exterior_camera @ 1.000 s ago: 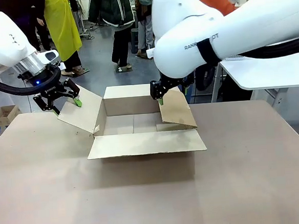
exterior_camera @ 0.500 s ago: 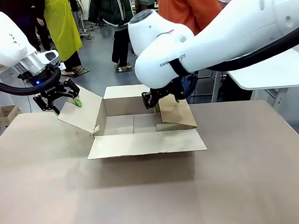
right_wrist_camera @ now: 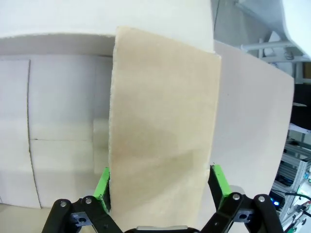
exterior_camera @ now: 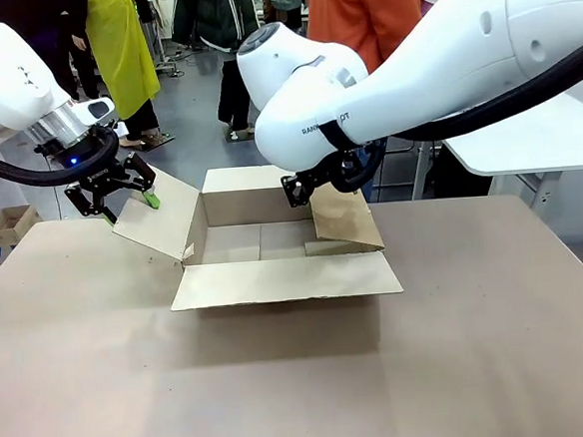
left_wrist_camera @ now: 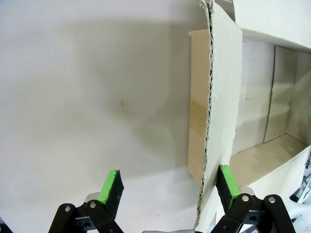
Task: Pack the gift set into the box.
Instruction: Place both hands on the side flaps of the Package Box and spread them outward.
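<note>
At box (exterior_camera: pixel 286 279) flaps (both jaws wide)

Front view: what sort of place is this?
Probably a robotics lab or workshop, not a home: people standing on a bare grey floor, a white workbench beside the table, a small carton on the floor.

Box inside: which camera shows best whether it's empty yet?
Front view: the box stands open, right flap folded in, its visible floor bare. Left wrist view catches the left flap edge-on and a slice of the inside. Right wrist view has the right flap covering much of the floor.
</note>
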